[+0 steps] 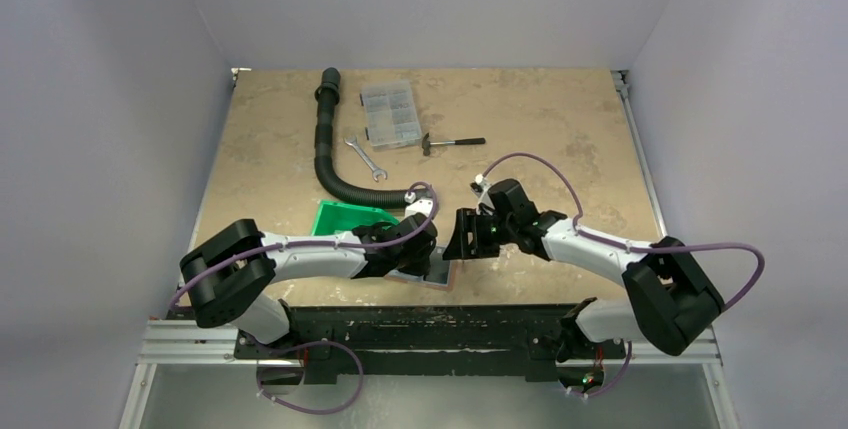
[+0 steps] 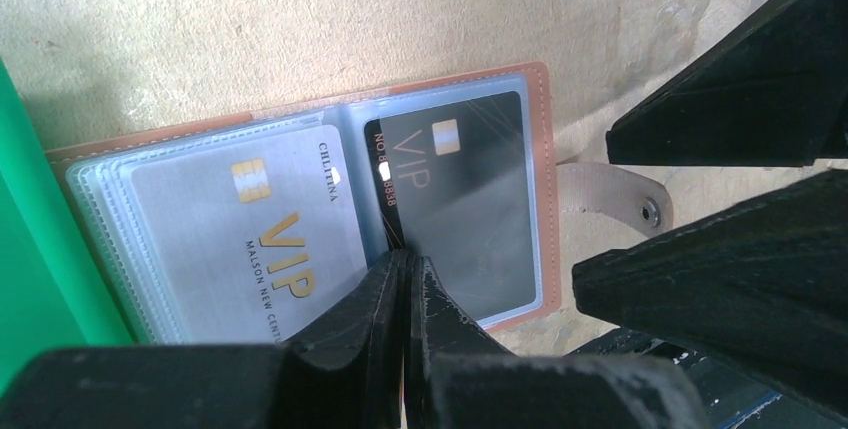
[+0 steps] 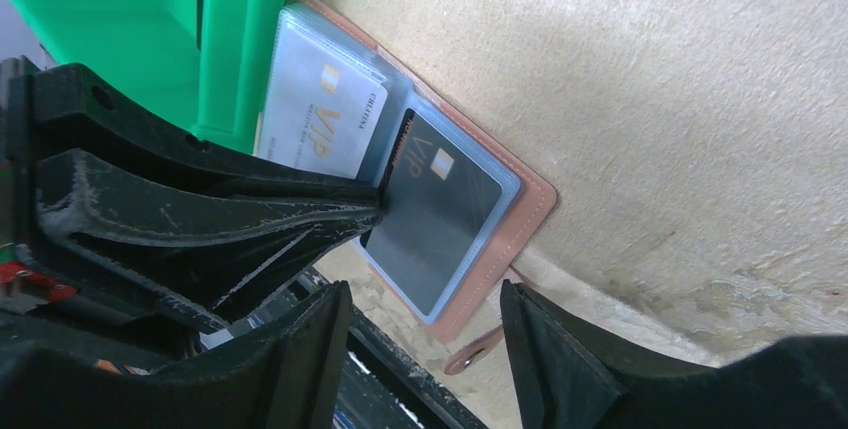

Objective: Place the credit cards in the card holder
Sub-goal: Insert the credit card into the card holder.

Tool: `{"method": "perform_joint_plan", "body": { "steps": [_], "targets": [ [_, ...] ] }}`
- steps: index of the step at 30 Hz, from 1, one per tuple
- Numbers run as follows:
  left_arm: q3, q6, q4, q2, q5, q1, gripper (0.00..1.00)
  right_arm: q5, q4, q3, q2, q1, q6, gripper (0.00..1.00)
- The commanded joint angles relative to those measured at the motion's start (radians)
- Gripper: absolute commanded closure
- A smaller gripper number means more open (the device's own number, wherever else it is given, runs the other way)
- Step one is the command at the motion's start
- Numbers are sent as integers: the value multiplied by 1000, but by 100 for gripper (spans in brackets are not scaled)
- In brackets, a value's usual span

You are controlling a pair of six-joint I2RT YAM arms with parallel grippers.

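Left gripper [image 2: 408, 261] fully closed, fingertips together by the left edge of a black VIP card [image 2: 386, 187] lying flat, white digits along it; that edge runs along the centre fold of the card holder [image 2: 543, 164], which lies open and flat on the table [image 2: 300, 19] straight ahead of the fingertips; to the left of the pinch, a silver VIP card [image 2: 250, 239] sits in the clear sleeves; to the right of the pinch, that black VIP card [image 2: 465, 219] sits in the other sleeve; brown strap [image 2: 610, 194] with a metal snap sticks out of the holder's right edge, toward the right gripper's fingers [image 2: 720, 279]; green bin [image 2: 30, 249] further left of the left gripper, right against the holder's left edge, cannot tell if touching; right gripper [image 3: 422, 294] spread wide, nothing between its fingers, hanging over the strap side of the holder with the black VIP card just ahead of it and the strap's end showing in the gap; left gripper's fingers cross in from the left in the right wrist view, their tip at the fold.
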Motion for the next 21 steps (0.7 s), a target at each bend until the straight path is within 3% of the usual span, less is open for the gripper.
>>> {"method": "perform_joint_plan", "body": {
  "steps": [1, 4, 8, 21],
  "targets": [
    [-22, -25, 7, 0, -29, 3, 100, 2, 6, 48, -41, 6, -21, 34],
    [-37, -32, 12, -7, -33, 3, 100, -37, 49, 32, -13, 7, -5, 35],
    [-48, -34, 14, -13, -35, 3, 100, -82, 132, -9, 39, 14, 36, 46],
    [-59, -43, 31, -23, -21, 3, 100, -37, 180, -49, 83, 14, 84, 49]
  ]
}}
